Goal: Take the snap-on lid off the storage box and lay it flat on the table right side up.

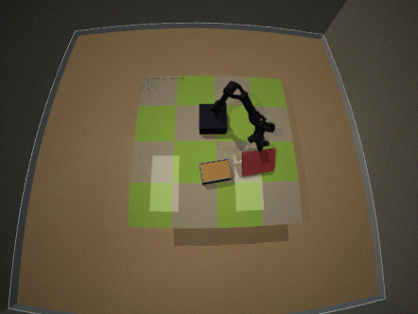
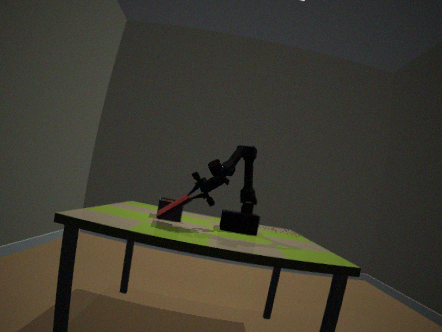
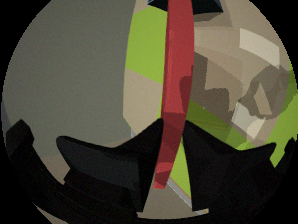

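Observation:
The storage box (image 1: 216, 171) (image 2: 174, 216) stands open near the middle of the checkered table (image 1: 156, 124) (image 2: 305, 255), its orange inside showing in the top view. The red lid (image 1: 257, 163) (image 2: 172, 205) (image 3: 176, 63) is off the box, in the air to its right, tilted with its far end low over the table beside the box. My gripper (image 1: 260, 148) (image 2: 192, 196) (image 3: 172, 124) is shut on one edge of the lid. In the wrist view the lid runs edge-on from between the fingers toward the box.
The arm's dark base block (image 1: 212, 118) (image 2: 240, 221) stands behind the box. Two pale rectangles (image 1: 164, 189) (image 1: 249, 194) lie on the front part of the table. The table's front edge is a little past them.

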Robot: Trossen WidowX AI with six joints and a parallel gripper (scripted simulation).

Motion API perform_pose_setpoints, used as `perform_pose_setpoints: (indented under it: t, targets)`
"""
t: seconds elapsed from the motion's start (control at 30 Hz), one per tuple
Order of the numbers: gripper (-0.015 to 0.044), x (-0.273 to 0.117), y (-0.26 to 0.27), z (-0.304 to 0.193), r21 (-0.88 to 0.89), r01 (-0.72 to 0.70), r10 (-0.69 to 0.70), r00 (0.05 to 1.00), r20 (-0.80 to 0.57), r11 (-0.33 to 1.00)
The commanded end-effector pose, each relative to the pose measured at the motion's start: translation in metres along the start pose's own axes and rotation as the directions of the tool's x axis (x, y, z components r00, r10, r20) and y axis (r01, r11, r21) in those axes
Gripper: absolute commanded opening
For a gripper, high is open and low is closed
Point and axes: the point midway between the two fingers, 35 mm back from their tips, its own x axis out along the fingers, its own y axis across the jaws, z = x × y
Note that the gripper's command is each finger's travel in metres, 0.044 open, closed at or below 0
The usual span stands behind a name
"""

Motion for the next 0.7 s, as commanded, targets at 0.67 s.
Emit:
perform_pose_setpoints:
  t: [0.67]
  targets:
    - [0.0,0.012,-0.015,0.001,-0.003,-0.002,0.002,1.0,0.001,1.0]
